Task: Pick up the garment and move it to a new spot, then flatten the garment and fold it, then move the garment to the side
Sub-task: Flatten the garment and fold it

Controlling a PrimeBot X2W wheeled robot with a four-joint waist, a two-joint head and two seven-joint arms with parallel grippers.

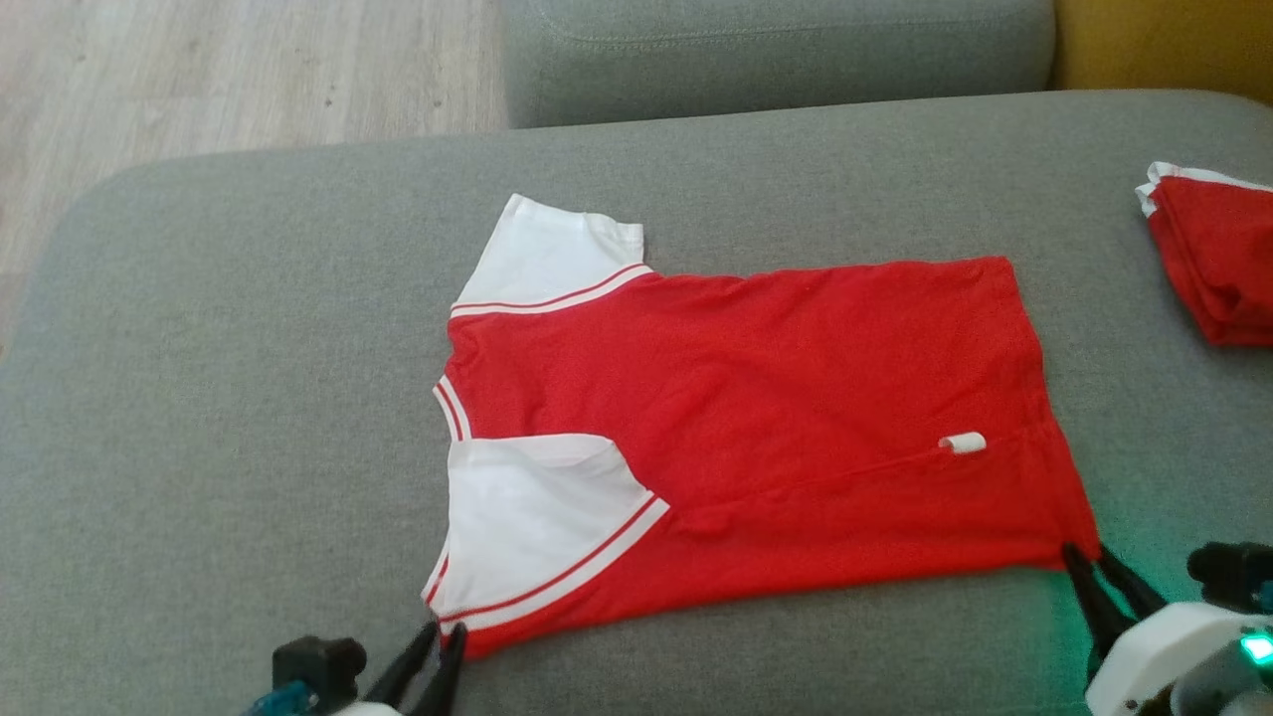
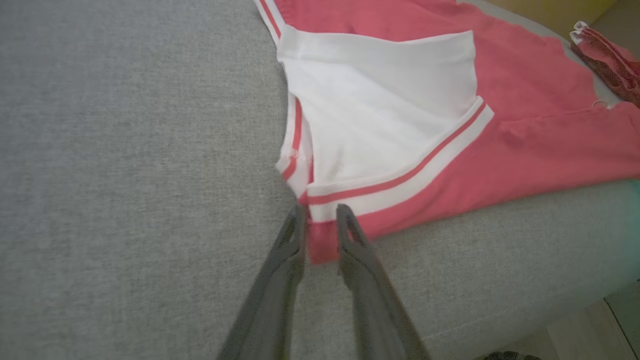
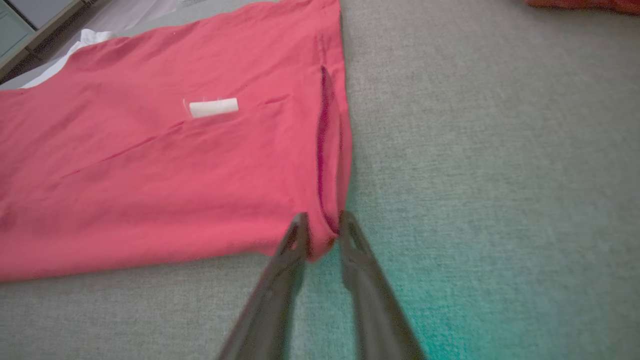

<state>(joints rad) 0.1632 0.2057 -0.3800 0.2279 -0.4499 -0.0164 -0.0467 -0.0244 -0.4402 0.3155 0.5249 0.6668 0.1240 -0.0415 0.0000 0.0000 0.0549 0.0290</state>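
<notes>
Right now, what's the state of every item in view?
red-and-white T-shirt: flat on the grey sofa, near side and sleeve folded over.
second garment: folded, lying apart at right.
left gripper: fingers narrowly parted around shoulder corner; grip unclear.
right gripper: narrowly parted around hem corner; grip unclear.

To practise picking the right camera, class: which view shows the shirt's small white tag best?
The right wrist view: the tag lies close and large on the shirt. The head view shows it small, near the hem; in the left wrist view it is a faint speck at the right edge.
</notes>
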